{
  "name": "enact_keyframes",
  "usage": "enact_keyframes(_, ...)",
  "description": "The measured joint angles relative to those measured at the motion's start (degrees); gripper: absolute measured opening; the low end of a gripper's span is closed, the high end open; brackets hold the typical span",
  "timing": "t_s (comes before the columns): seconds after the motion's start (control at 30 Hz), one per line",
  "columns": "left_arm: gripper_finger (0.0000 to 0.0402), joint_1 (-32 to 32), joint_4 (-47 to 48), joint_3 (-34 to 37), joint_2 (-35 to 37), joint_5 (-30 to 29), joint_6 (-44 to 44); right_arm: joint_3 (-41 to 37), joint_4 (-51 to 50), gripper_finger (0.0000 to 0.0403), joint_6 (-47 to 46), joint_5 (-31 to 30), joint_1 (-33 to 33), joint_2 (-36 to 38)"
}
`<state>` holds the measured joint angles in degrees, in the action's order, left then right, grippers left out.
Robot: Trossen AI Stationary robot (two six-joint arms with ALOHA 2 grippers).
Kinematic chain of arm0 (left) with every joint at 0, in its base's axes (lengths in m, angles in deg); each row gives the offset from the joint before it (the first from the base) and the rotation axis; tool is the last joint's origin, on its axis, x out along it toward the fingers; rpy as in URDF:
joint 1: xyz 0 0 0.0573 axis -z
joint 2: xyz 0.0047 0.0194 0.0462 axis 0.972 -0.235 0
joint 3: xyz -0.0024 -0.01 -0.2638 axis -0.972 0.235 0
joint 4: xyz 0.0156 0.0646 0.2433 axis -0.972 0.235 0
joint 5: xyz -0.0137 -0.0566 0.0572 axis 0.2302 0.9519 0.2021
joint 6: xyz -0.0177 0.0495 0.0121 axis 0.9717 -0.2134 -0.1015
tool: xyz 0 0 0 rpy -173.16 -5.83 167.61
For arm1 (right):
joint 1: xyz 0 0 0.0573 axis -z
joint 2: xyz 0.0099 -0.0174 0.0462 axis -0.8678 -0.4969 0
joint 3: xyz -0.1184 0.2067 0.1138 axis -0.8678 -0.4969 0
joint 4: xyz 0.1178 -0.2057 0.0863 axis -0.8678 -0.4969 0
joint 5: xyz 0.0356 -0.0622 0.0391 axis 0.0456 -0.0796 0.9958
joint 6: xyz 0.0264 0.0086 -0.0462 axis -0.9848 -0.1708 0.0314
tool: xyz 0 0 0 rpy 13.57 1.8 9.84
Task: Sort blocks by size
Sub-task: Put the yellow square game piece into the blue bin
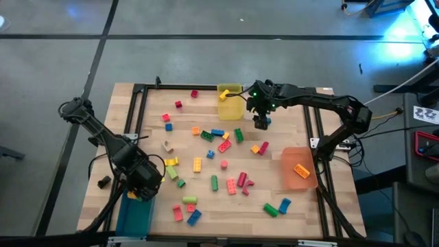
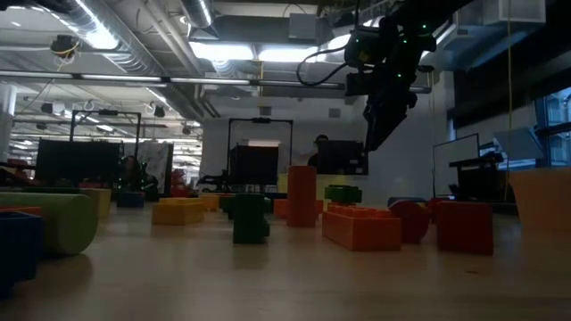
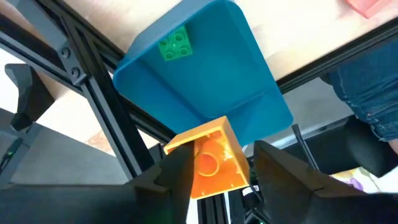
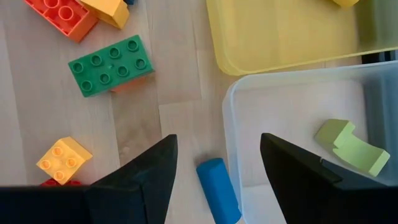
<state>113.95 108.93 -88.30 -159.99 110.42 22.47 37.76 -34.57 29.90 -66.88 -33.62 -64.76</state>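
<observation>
In the left wrist view an orange block (image 3: 211, 163) stands between the fingers of my left gripper (image 3: 221, 158), hollow underside showing, above the near end of the teal bin (image 3: 205, 81). A green block (image 3: 174, 45) lies in that bin. My left gripper (image 1: 143, 189) is at the table's near left corner. My right gripper (image 1: 261, 123) hangs open high over the far middle of the table. A blue cylinder (image 4: 217, 186) lies on the wood below its fingers (image 4: 149, 168), beside the clear bin (image 4: 231, 112). Many blocks (image 1: 219, 165) lie loose across the table. My left gripper has the orange block's one side (image 3: 189, 177) against one finger, while a narrow dark gap shows between its other side and the other finger (image 3: 273, 171). The fingers point down at a slant. I cannot tell whether the block is still held; it is tilted, clear of the bin.
A yellow bin (image 4: 280, 37) adjoins the clear bin, which holds a light green piece (image 4: 348, 146). An orange bin (image 1: 300, 161) at the right holds an orange block. Black frame rails (image 1: 137, 110) border the table. A person's trouser leg (image 3: 367, 93) shows beyond the near edge.
</observation>
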Motion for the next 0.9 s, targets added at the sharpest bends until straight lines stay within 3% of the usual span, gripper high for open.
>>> enact_keyframes(0.2, 0.0185, 0.0, -0.4, 0.0, 0.0, -0.1, 0.4, 0.0, 0.0, 0.0232, 0.0, 0.0, 0.0, 0.0)
enact_keyframes(0.37, 0.0186, 0.4, -3.0, 0.7, -1.8, -4.1, 0.5, 0.0, -0.5, 0.0232, 0.0, 0.0, 0.0, 0.0)
enact_keyframes(0.9, 0.0186, 1.1, -10.5, 8.4, -5.2, -4.1, -3.3, 0.0, -0.3, 0.0232, 0.0, 0.0, 0.0, 0.0)
